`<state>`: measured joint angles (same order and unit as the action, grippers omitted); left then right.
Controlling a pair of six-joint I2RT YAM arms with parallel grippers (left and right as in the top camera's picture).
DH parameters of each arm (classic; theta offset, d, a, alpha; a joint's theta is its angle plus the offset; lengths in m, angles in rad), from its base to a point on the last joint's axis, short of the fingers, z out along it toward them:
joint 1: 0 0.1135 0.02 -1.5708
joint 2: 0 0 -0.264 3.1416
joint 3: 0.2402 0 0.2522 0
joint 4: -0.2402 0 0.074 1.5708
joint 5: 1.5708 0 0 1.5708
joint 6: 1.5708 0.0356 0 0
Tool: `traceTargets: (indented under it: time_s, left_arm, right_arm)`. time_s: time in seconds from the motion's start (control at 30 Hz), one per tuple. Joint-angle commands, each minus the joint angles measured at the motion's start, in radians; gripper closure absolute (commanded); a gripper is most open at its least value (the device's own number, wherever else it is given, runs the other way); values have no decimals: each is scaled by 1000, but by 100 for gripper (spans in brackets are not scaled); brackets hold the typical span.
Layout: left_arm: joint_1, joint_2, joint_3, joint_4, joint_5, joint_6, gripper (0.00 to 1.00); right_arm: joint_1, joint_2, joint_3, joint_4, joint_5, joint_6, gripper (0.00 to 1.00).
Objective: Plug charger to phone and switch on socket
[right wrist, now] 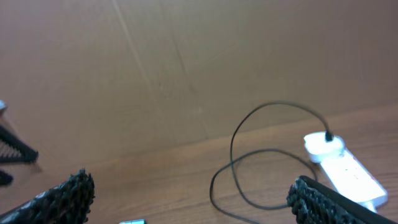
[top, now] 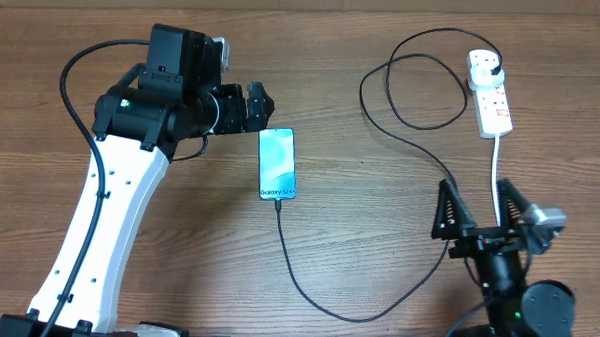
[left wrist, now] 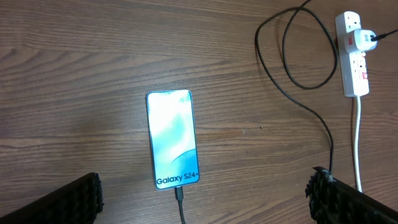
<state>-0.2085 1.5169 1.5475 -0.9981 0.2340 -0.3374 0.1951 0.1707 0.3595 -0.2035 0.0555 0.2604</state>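
Your left end effector (top: 260, 111) hangs with its fingers spread wide and empty just beside the far left corner of the phone (top: 277, 164), which lies flat, screen up, near the middle of the table (top: 207, 255). Your right end effector (top: 476, 200) is likewise spread wide and holds nothing, low on the right side. The charger (top: 281, 226) meets the phone's short edge by the Galaxy text, sweeps round in loops, and its white plug sits in the far end of the socket (top: 490, 93), whose white cord (top: 496, 165) runs down toward that right end effector.
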Motion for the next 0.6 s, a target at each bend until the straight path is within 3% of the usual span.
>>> traceTargets:
  time_s: [0.0,0.2,0.33,0.57]
  left_arm:
    - [5,4,6,4,-6,-7,0]
    - [5,4,6,4,-6,-6,1]
    - [5,4,6,4,-6,-7,0]
    - [5,4,6,4,-6,-7,0]
  right_arm:
    - [-6,-40,-112,84,-32,-8,0]
    - [-6,-96,-269,202,-31,-8,0]
    - [-6,-169,-354,196,-30,-8,0]
    - [3,-168,-352,119,-61,-74,0]
